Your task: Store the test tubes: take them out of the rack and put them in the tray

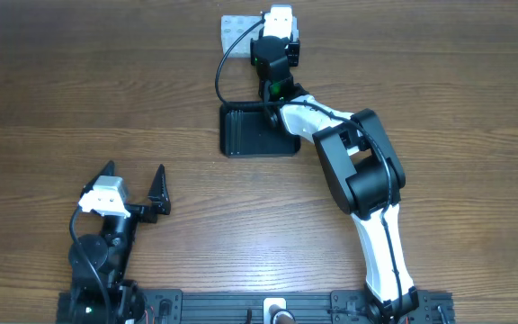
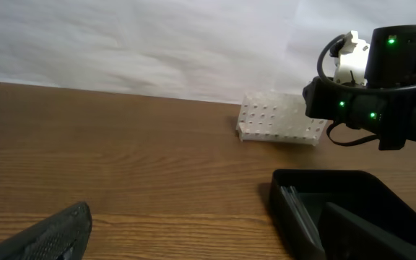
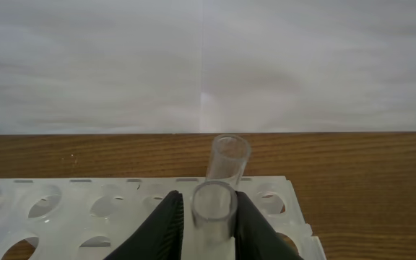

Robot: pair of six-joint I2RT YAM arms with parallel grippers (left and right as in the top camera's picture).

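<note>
- Rack (image 1: pixel 238 34): a white plastic block with rows of round holes. It sits on the table at the far edge, just beyond the tray.
- First test tube (image 3: pixel 214 211): clear and cylindrical, with a smooth round open rim. It stands in a hole near one end of the rack. Its long axis is vertical and its mouth points up.
- Second test tube (image 3: pixel 228 160): the same clear cylinder, standing in the rack just behind the first tube. It is close to upright, mouth up, and its rim is higher than the first tube's rim.
- Right gripper (image 3: pixel 208 204): its matte black fingers (image 3: pixel 161 230) are on opposite sides of the first test tube, not yet closed on it, just below the rim. In the top view the gripper is over the right end of the rack.
- Tray (image 1: pixel 241 135): black and rectangular, with rounded corners and raised walls. It lies at the middle of the table, on the near side of the rack. In the left wrist view, pale streaks run along its inner floor; what they are cannot be told.
- Left gripper (image 1: pixel 135 168): its black tapered fingers are spread wide apart and hold nothing. It is at the near left of the table, well apart from the tray and rack.
- Table (image 1: pixel 439 81): brown wood-grain surface with a smooth finish.
</note>
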